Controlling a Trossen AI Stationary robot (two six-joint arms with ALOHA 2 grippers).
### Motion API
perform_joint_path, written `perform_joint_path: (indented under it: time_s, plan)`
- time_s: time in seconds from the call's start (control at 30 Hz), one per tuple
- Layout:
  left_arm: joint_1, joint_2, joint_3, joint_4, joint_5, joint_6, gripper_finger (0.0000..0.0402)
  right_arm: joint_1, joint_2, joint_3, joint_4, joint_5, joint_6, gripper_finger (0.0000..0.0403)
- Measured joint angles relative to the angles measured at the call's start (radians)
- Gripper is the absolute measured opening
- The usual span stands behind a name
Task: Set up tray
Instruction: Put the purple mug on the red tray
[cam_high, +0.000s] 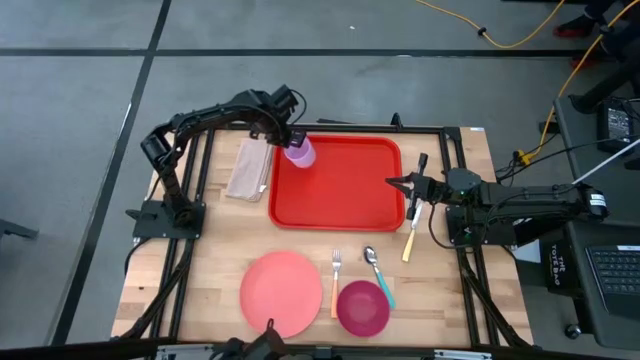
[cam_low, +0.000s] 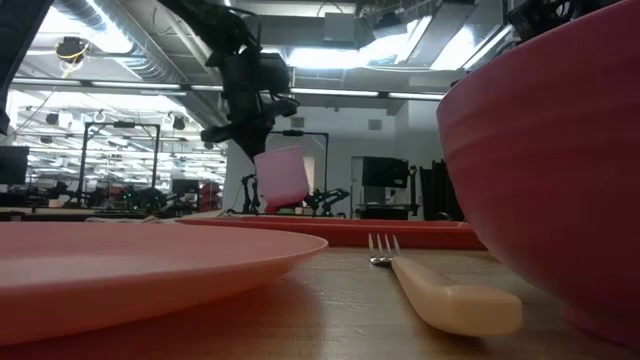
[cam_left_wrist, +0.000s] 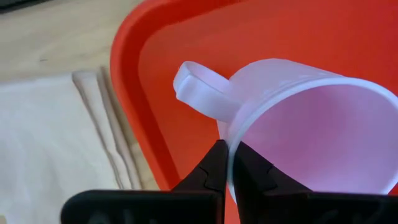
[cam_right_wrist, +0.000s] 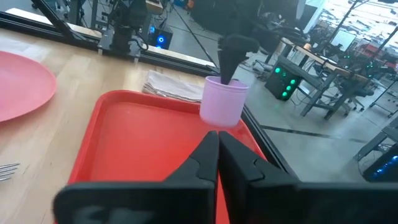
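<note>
The red tray (cam_high: 335, 195) lies flat on the wooden table. Over its far left corner hangs a pale purple cup (cam_high: 303, 154) with a loop handle (cam_left_wrist: 198, 87), and my left gripper (cam_high: 296, 144) is shut on it from above. In the low view the cup (cam_low: 282, 178) hangs tilted, a little above the tray (cam_low: 340, 232). My right gripper (cam_high: 393, 182) is shut and holds nothing; it points level over the tray's right rim, toward the cup (cam_right_wrist: 222, 102). My left gripper pinches the cup's rim (cam_left_wrist: 231, 148) right beside the handle, one finger (cam_left_wrist: 249, 171) inside the cup and the other (cam_left_wrist: 213, 169) outside. The fingers come steeply from above. The cup hangs tilted below them, clear of the tray.
A folded beige napkin (cam_high: 248, 168) lies left of the tray. Near the front edge are a pink plate (cam_high: 281, 293), a fork (cam_high: 336, 280), a spoon (cam_high: 377, 272) and a magenta bowl (cam_high: 362, 307). A cream-handled knife (cam_high: 412, 235) lies right of the tray.
</note>
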Motion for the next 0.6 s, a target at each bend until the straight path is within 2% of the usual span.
perform_joint_path:
  time_s: [0.17,0.4,0.6]
  plan:
    - [-0.002,0.000,0.000,0.000,-0.040,0.007,0.0003,0.000,0.000,0.000,0.000,0.000,-0.002,0.0006]
    - [-0.004,0.000,0.000,0.000,-0.077,0.069,0.0003,0.000,0.000,0.000,0.000,0.002,-0.002,0.0027]
    - [-0.004,0.017,-0.004,0.010,-0.123,0.136,0.0003,0.000,0.000,0.000,0.002,0.002,-0.005,0.0012]
